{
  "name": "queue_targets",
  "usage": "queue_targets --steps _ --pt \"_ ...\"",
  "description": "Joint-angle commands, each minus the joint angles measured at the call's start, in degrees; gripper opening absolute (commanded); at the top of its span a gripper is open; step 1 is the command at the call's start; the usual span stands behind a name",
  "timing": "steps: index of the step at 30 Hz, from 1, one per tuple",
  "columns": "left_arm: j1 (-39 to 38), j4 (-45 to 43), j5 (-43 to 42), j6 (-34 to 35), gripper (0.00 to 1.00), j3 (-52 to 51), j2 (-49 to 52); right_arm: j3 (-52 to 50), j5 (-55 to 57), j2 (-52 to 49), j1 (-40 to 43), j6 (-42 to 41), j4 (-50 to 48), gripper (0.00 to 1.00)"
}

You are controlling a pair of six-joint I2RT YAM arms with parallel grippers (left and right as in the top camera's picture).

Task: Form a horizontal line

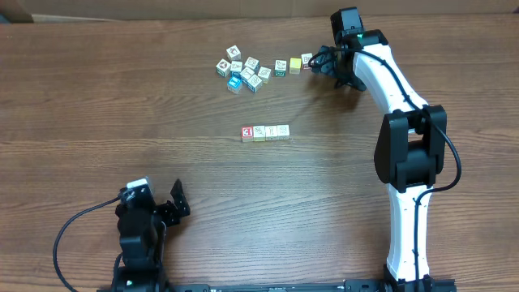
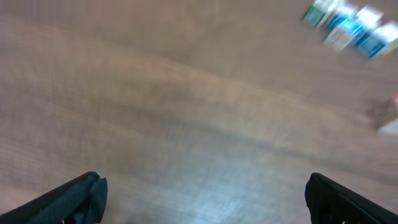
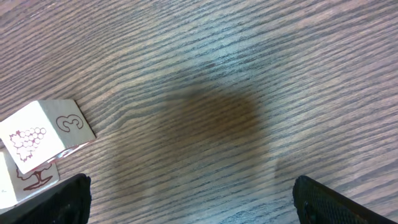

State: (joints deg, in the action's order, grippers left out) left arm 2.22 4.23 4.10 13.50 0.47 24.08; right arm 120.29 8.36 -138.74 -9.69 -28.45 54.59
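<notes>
The horizontal line [image 1: 265, 132] lies mid-table as a straight row of small cubes, with a red-and-white cube [image 1: 247, 134] at its left end and pale cream ones to the right. My right gripper [image 1: 324, 65] hovers open at the back, just right of a cream cube [image 1: 306, 60]. In the right wrist view that gripper [image 3: 193, 208] has only bare wood between its fingers, and a cube marked 3 [image 3: 43, 134] lies left of them. My left gripper [image 1: 172, 207] stands open near the front left, far from the row. Its own view is blurred, and the gripper [image 2: 205, 208] holds nothing.
A loose bunch of white, yellow and blue-edged cubes [image 1: 243, 71] lies at the back centre, seen blurred in the left wrist view as cubes [image 2: 351, 25]. Three single cubes [image 1: 288, 66] trail from it toward the right gripper. The right arm's white links [image 1: 409, 162] stand along the right side.
</notes>
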Motion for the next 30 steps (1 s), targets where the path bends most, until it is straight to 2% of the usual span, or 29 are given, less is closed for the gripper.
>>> queue_targets --steps 1,10,30 --pt "-0.74 0.26 -0.81 -4.85 1.0 -0.17 -4.17 -0.33 0.63 0.83 0.13 -0.04 -0.33 1.0" --pt "-4.61 0.37 -0.98 -11.08 1.0 -0.17 -12.07 -0.33 0.61 0.83 0.13 -0.04 -0.33 1.0" --pt "-4.83 0.48 -1.05 -14.82 1.0 -0.17 -23.89 -0.33 0.61 0.83 0.13 -0.04 -0.33 1.0"
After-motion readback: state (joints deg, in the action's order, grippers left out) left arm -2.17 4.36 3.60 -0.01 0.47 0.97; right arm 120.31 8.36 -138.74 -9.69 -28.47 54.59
